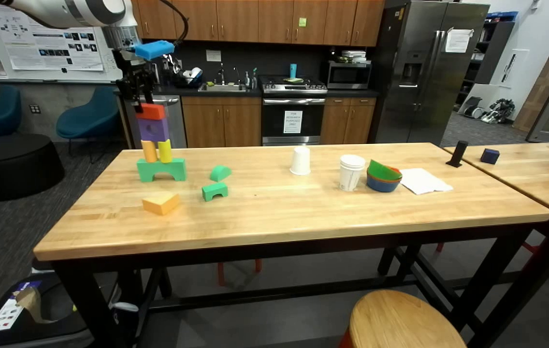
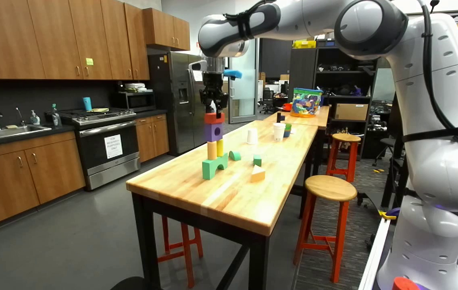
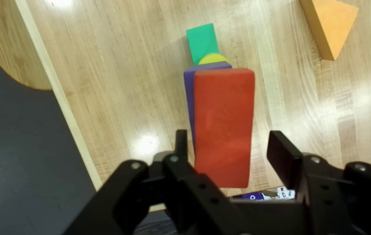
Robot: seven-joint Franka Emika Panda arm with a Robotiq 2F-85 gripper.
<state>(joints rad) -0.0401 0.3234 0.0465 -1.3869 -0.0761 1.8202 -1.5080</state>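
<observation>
The black two-fingered gripper [image 3: 227, 143] stands with its jaws parted around the red rectangular block [image 3: 224, 114], a gap showing on both sides, the tighter one at picture left in the wrist view. That block, of foam or painted wood, I cannot tell which, tops the block tower [image 1: 149, 135], so a small sideways drift there could nudge it off. Beneath, the purple block with a round hole [image 2: 209, 133] looks slightly turned against it, and any shove would pass down to the slim orange cylinder [image 1: 149, 151] and yellow cylinder [image 1: 165, 151], two narrow legs on the green arch block [image 1: 162, 166] and probably the first to topple. Falling pieces could scatter the loose orange wedge [image 1: 160, 204] on the light wooden tabletop [image 1: 265, 212].
</observation>
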